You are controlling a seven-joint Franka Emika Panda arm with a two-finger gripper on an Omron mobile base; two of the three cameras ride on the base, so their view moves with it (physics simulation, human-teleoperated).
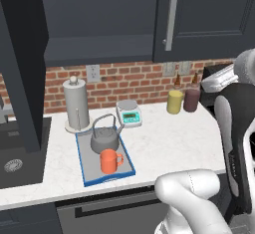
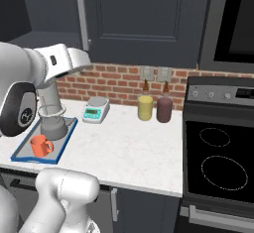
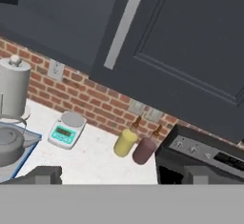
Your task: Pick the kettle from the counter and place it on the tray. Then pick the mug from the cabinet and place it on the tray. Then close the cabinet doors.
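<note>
The squat grey metal kettle and the plain orange mug both stand on the flat grey tray with blue rim. My fingers are wide apart and hold nothing. What I judge is left: closing the dark navy cabinet doors, since the left door stands open while the right door looks shut.

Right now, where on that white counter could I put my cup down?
The counter lies bare between the tray, the scale and the two canisters. The left end is crowded: paper-towel holder, kettle and mug on the tray.
</note>
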